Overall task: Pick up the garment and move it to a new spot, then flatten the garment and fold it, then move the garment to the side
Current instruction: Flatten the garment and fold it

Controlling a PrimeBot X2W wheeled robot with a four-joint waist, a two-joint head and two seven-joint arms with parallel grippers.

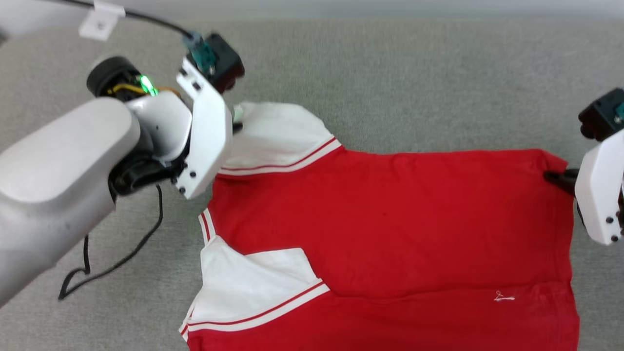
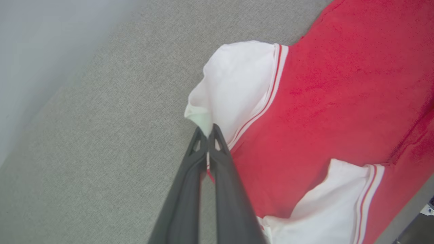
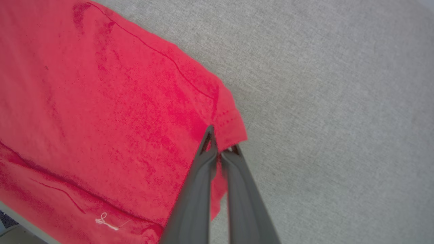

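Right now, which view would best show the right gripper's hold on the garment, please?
The right wrist view: the right gripper pinches the garment's hem corner, close. The head view shows it small at the edge; the left wrist view faces the sleeves.

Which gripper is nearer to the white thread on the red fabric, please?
Right. The right gripper pinches the garment at its hem corner near the white thread; the left gripper holds the far white sleeve.

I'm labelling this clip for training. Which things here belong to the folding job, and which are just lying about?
Job: garment, red with white sleeves; left gripper, shut on a white sleeve edge; right gripper, shut on a red hem corner.
Lying about: black cable on the grey surface; white tag at top left.
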